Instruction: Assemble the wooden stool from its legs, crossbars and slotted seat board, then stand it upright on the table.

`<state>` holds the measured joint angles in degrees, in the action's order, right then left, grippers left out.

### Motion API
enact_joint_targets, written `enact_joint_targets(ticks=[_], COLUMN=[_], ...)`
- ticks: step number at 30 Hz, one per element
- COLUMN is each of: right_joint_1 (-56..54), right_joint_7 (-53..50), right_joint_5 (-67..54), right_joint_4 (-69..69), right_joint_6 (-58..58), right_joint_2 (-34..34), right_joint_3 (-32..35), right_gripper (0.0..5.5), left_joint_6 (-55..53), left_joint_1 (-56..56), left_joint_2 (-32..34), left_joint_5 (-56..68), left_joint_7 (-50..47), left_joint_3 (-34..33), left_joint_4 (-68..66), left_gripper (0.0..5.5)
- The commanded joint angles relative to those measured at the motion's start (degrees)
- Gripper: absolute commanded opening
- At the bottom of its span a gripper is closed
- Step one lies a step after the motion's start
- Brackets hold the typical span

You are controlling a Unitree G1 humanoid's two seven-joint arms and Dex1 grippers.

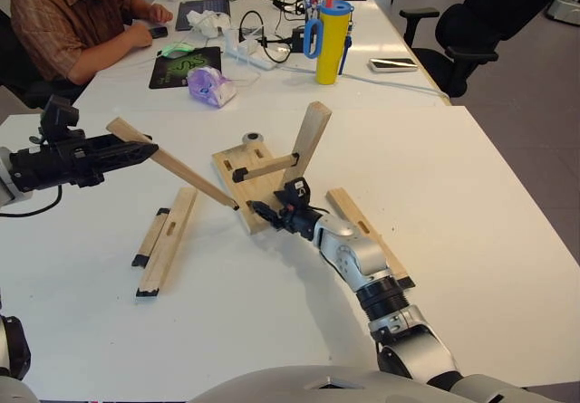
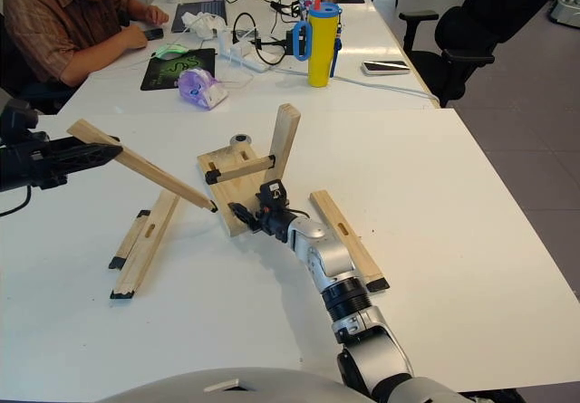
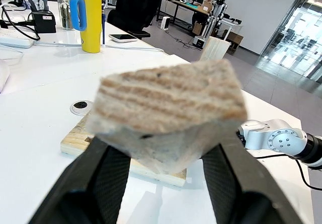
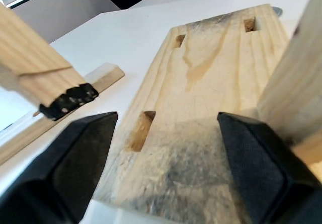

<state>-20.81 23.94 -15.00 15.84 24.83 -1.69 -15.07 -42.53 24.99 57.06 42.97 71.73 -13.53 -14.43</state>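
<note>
Roughly a third done. Seat board (image 1: 237,178) flat on tabletop (image 1: 471,204); upright leg (image 1: 308,139) and fitted crossbar (image 1: 265,166) in place. Left gripper (image 1: 145,149) fingers clamped on held leg (image 1: 195,178), tip beside board, not slotted. Right gripper (image 1: 265,211) fingers apart at board's near edge. Loose: left leg (image 1: 172,240), right leg (image 1: 362,231), spare crossbar (image 1: 150,237). Count: 4 legs, 2 crossbars, 1 board.

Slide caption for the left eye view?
Left gripper holds a stool leg slanted down to the slotted seat board; open right gripper at the board's near end.

A white table (image 1: 489,204) is butted against a second table (image 1: 272,86). A black office chair (image 1: 458,36) is placed beside it on grey floor (image 1: 535,122). Daylight is admitted through glazing (image 3: 299,43).
</note>
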Motion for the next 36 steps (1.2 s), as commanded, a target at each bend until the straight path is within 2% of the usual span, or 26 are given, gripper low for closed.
enact_joint_targets(ticks=[1, 4, 10, 17, 21, 28, 36], right_joint_1=[4.35, 6.26, 5.28, 6.27, 6.70, 7.04, 6.77], right_joint_7=[1.69, 2.31, 3.06, 3.61, 3.44, 3.50, 3.38], right_joint_5=[1.69, 2.37, 4.45, 5.55, 6.08, 5.95, 5.47], right_joint_4=[-4.92, -8.74, -6.44, -7.03, -8.58, -9.25, -8.41], right_joint_6=[3.65, 5.22, 6.77, 10.44, 12.58, 15.23, 16.48], right_joint_2=[2.76, 4.44, 4.50, 4.75, 5.01, 4.70, 4.59], right_joint_3=[-2.45, -3.38, -5.66, -7.89, -8.52, -9.29, -8.16], right_gripper=[3.68, 3.68, 3.68, 3.68, 3.68, 3.68, 3.68], left_joint_6=[1.77, 2.39, 5.37, 10.06, 9.35, 2.08, 2.58], left_joint_1=[1.12, 1.37, 0.67, 4.75, 6.43, 3.72, -3.52], left_joint_2=[-2.90, -4.48, -6.88, -5.45, -4.99, -3.38, -7.36], left_joint_5=[-1.56, -2.45, -6.19, -12.40, -14.33, -12.78, -14.85], left_joint_7=[-0.92, -0.79, -0.13, 2.12, 1.88, -0.67, -5.41], left_joint_3=[0.77, 1.79, 4.37, 8.27, 11.96, 13.45, 17.48], left_joint_4=[1.06, 1.28, -1.78, -6.18, 2.43, 17.83, 21.66], left_gripper=[2.01, 2.01, 2.01, 2.01, 2.01, 2.01, 2.01])
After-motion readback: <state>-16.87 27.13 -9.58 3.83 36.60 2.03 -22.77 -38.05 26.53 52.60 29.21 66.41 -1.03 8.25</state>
